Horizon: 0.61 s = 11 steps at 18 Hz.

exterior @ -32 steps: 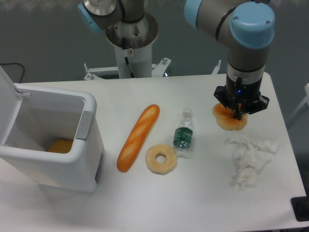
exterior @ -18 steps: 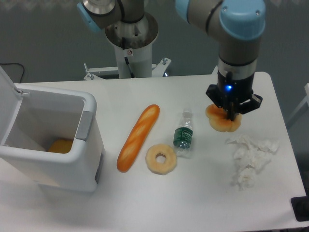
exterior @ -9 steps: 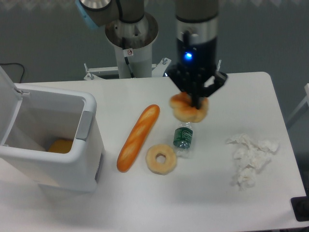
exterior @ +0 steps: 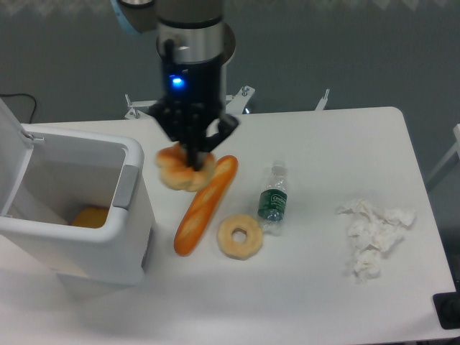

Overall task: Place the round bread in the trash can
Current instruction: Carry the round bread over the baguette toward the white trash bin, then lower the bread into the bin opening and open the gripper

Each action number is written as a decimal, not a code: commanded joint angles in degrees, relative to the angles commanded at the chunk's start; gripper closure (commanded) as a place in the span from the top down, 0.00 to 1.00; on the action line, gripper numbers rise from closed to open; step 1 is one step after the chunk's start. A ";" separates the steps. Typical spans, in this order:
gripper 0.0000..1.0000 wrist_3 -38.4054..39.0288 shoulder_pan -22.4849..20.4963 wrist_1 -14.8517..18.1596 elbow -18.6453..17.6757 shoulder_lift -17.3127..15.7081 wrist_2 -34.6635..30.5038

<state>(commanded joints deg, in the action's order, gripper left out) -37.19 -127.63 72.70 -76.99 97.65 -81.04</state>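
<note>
The round bread [exterior: 177,175], lumpy and golden-orange, hangs in the air held by my gripper [exterior: 192,159], which is shut on it. It hovers just left of the baguette's upper end, a short way right of the trash can [exterior: 133,237]. The trash can is a white boxy bin at the left with its lid up and a grey panel [exterior: 125,187] on its right rim. An orange item [exterior: 90,216] lies at the bottom inside it.
A long orange baguette [exterior: 203,207] lies diagonally mid-table. A pale cream ring [exterior: 240,236] sits below it, a small plastic bottle [exterior: 273,200] to its right, and crumpled white tissue [exterior: 374,238] at the far right. The robot base column [exterior: 194,79] stands behind.
My gripper has carried the round bread up off the right side of the table and leftward across it, from beside the tissue to just right of the trash can.
</note>
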 joint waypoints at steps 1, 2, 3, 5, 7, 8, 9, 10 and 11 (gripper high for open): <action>0.00 1.32 1.23 -0.80 0.00 0.00 -0.09; 0.00 2.38 2.29 -1.07 0.00 0.00 -0.09; 0.00 3.00 3.08 -1.33 -0.09 0.00 -0.09; 0.00 3.79 4.92 -1.68 -0.18 0.17 -0.17; 0.00 3.79 6.16 -1.77 -0.44 0.88 -0.18; 0.00 3.79 6.69 -1.69 -0.70 0.97 -0.18; 0.00 3.71 7.21 -1.68 -1.40 1.14 -0.09; 0.00 3.70 7.91 -1.60 -1.76 1.14 0.00; 0.04 3.79 8.70 -1.60 -1.85 1.23 0.09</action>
<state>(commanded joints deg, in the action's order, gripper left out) -33.40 -118.92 71.10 -78.84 98.88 -80.95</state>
